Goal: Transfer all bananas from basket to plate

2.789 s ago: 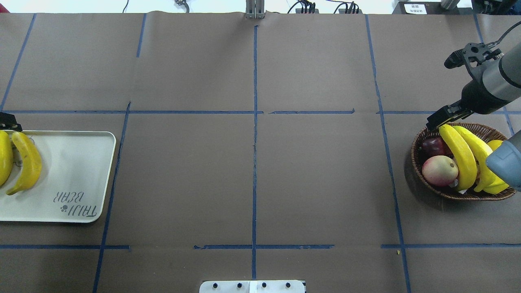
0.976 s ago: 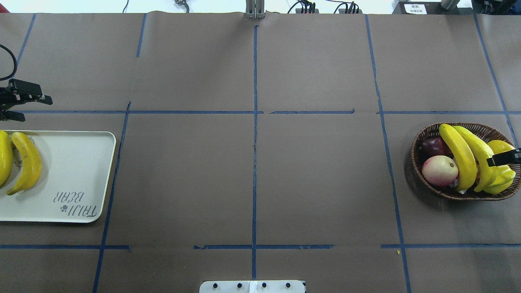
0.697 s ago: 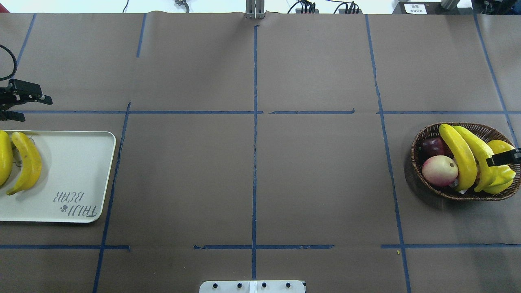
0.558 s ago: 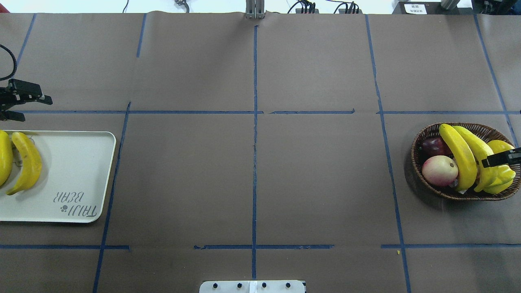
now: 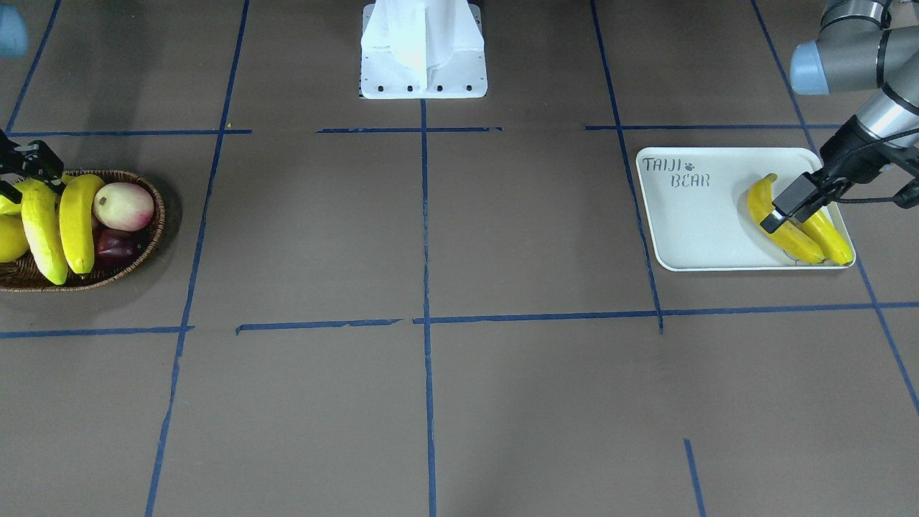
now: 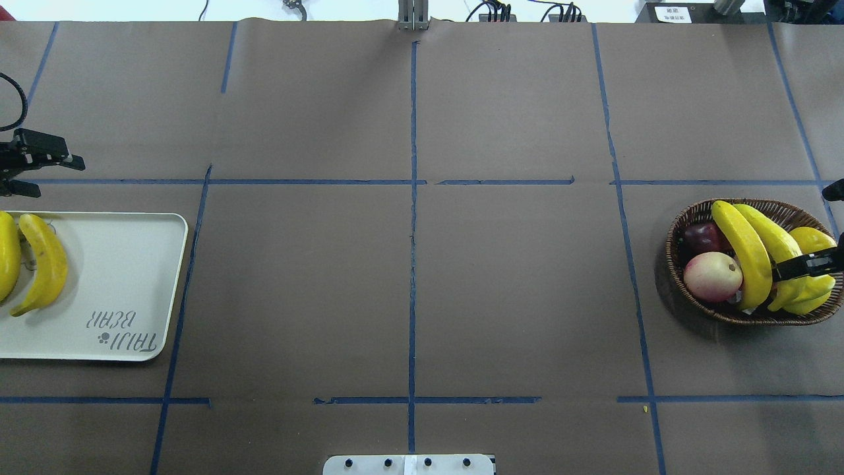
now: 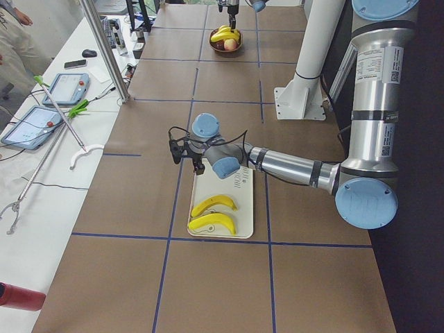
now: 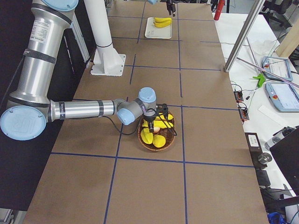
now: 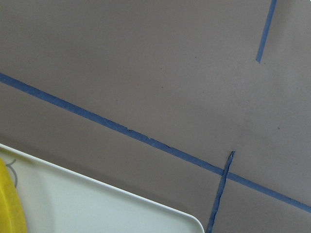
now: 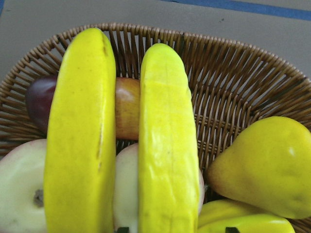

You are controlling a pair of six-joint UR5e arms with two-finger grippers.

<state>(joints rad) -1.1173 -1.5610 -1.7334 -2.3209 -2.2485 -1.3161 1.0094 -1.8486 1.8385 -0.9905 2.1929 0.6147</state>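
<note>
Below the right gripper (image 5: 27, 178), the basket (image 6: 686, 221) holds two bananas (image 6: 745, 254) lying side by side over a pink-and-cream fruit (image 6: 712, 277), a dark red fruit (image 6: 699, 235) and a yellow pear (image 10: 265, 165). The jaws stand apart, one on either side of the banana nearer the pear. Near the left gripper (image 6: 53, 177), likewise spread and grasping nothing, the plate (image 6: 132, 264) on the surface (image 6: 422, 297) carries two more bananas (image 6: 43, 264).

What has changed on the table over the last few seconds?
The right gripper left the basket's far rim and now comes down from above, open, over the right-hand basket banana. The left gripper backed off the plate's far edge. Nothing visibly gripped or released; two bananas in the basket and two on the plate stayed put.
</note>
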